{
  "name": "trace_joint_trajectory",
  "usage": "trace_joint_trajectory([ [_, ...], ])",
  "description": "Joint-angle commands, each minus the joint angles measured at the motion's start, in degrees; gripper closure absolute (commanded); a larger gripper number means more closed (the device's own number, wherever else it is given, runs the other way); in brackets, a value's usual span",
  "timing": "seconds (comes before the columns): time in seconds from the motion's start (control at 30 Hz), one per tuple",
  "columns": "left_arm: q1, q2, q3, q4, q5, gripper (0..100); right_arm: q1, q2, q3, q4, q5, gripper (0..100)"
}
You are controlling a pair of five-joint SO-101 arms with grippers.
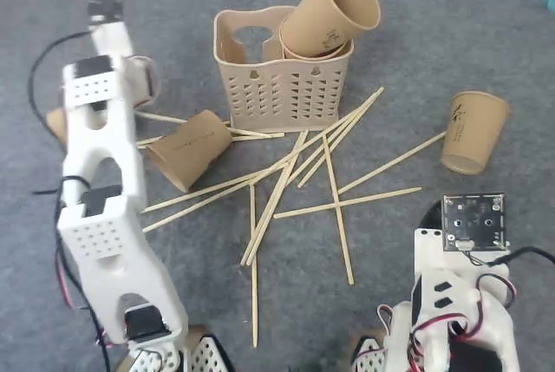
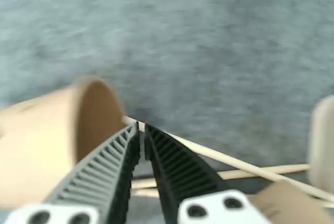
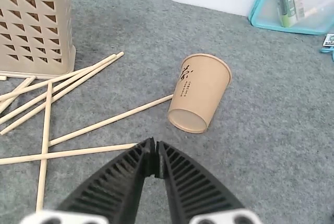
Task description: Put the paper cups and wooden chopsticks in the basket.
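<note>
Closest to the lens is my left claw, jaws pressed together on nothing. Its tip hangs just over a chopstick, right beside a paper cup lying on its side. My right claw is the same deal: closed and empty over the grey surface, near a tipped cup.

The basket already has two cups stacked in it, with the top cup leaning out. The chopsticks are fanned out in front of the basket, and a loose cup lies on its side next to them.

Handling guess: the cups weigh nothing and the walls probably crush easily. I'd open up and pinch the rim gently, one finger inside. The chopsticks look stiff and thin and will likely roll, so I'd grab one mid-length so it doesn't tip.
</note>
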Motion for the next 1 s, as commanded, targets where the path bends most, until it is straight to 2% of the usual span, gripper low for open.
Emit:
trace_joint_trajectory([
  [0.0,-6.3,-6.1,-4.9,3.7,-0.3,99,0.0,0.0,-0.1,-0.3,0.7,99.1],
  [0.17,-13.0,-6.0,-5.1,4.0,-0.8,99,0.0,0.0,-0.1,-0.3,0.7,99.1],
  [0.23,-14.9,-5.5,-5.5,3.6,-3.1,99,-1.1,0.0,-0.1,-0.3,0.7,99.1],
  [0.53,-22.2,-5.0,-7.9,-2.1,-4.7,99,-2.8,0.0,0.0,-0.3,0.7,99.1],
  [0.83,-27.8,-5.0,-10.1,-2.1,-4.7,98,-3.0,0.0,0.0,-0.6,0.7,99.1],
  [0.97,-28.1,-5.1,-10.2,-2.2,-4.7,98,-3.0,0.1,0.0,-1.5,0.7,99.1],
])
